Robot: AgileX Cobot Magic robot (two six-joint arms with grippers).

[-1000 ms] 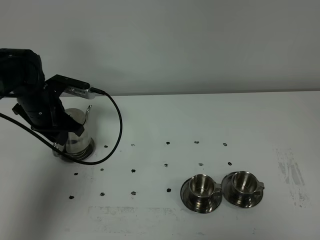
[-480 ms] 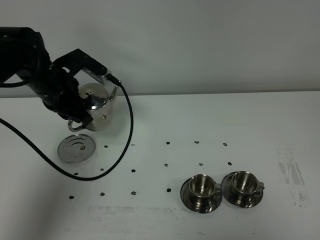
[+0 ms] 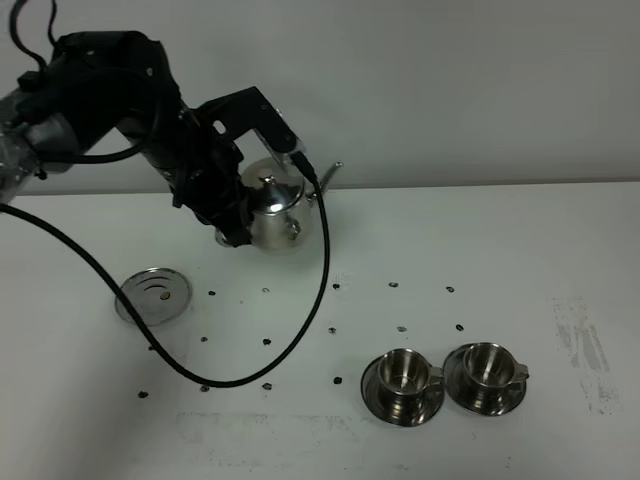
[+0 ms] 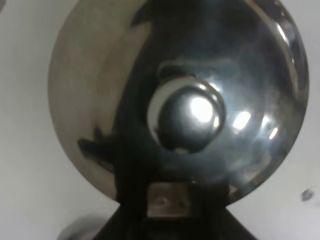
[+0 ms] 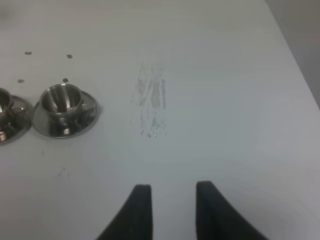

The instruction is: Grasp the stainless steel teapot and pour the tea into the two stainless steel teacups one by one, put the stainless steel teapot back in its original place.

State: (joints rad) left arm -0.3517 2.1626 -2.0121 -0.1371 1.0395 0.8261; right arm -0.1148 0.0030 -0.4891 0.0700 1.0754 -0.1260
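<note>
The stainless steel teapot [image 3: 272, 208] hangs in the air over the back left of the table, lid on and spout pointing right. My left gripper [image 3: 236, 212] is shut on its loop handle. The left wrist view is filled by the pot's lid and knob [image 4: 189, 119]. The two stainless steel teacups [image 3: 403, 371] [image 3: 487, 365] stand on saucers side by side at the front, right of centre, well apart from the pot. The right wrist view shows one cup [image 5: 60, 99] and the edge of the other [image 5: 4, 107]. My right gripper [image 5: 171, 197] holds nothing, far from the cups. The tea is hidden.
A round steel disc [image 3: 152, 293] lies flat on the table at the left. Small dark marks dot the white table [image 3: 520, 240] between the disc and the cups. A grey scuffed patch [image 3: 580, 345] sits near the right edge. The left arm's black cable [image 3: 322, 280] loops down over the table.
The left arm has lifted the teapot off the round steel disc and carried it up and to the right. The cups and the right gripper have not moved.
</note>
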